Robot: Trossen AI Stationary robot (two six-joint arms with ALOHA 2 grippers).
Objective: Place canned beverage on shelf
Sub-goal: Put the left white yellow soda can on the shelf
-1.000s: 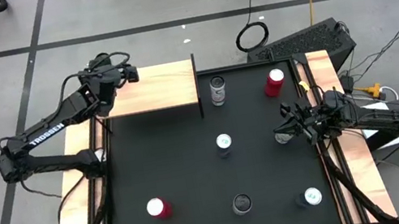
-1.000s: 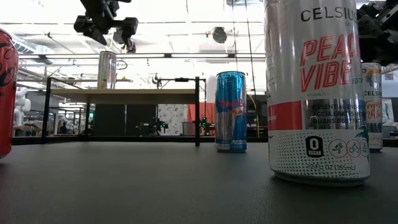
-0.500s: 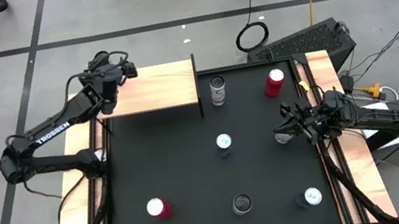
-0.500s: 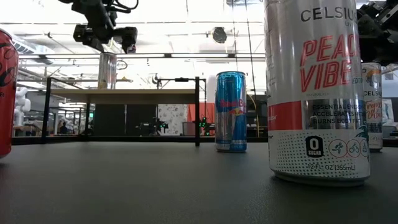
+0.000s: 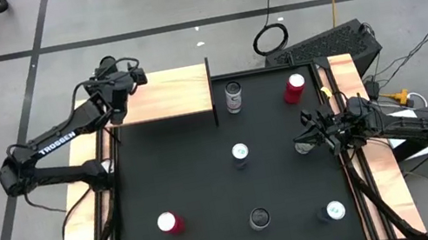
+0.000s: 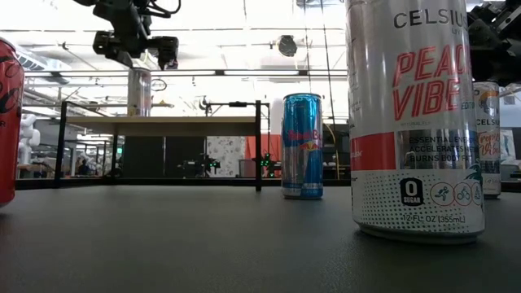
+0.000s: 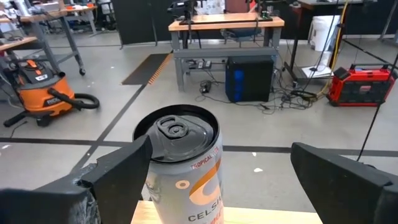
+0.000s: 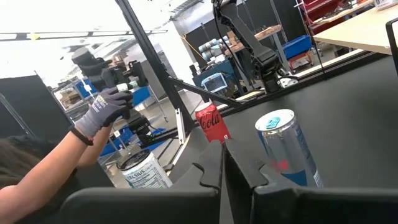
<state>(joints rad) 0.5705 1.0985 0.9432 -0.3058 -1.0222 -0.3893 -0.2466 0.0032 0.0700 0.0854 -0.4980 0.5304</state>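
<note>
Low view: a silver can (image 6: 140, 91) is seen standing upright on the shelf (image 6: 163, 125), a little left of its middle, apparently just delivered. Above it, the left gripper (image 6: 137, 47) is spread wide, holding nothing. "CELSIUS" can be read on this can. At the table's right edge, the right gripper (image 5: 306, 141) is closed, empty.

Pale, matt natural wood on the shelf (image 5: 165, 95), thin black legs under it. The table (image 5: 199, 184) is flat matt black, edged in light wood. Glossy printed metal on the Celsius can (image 6: 413, 122), bright sheen on the blue can (image 6: 302, 146), brushed lid on the shelf's can (image 7: 182, 165).
</note>
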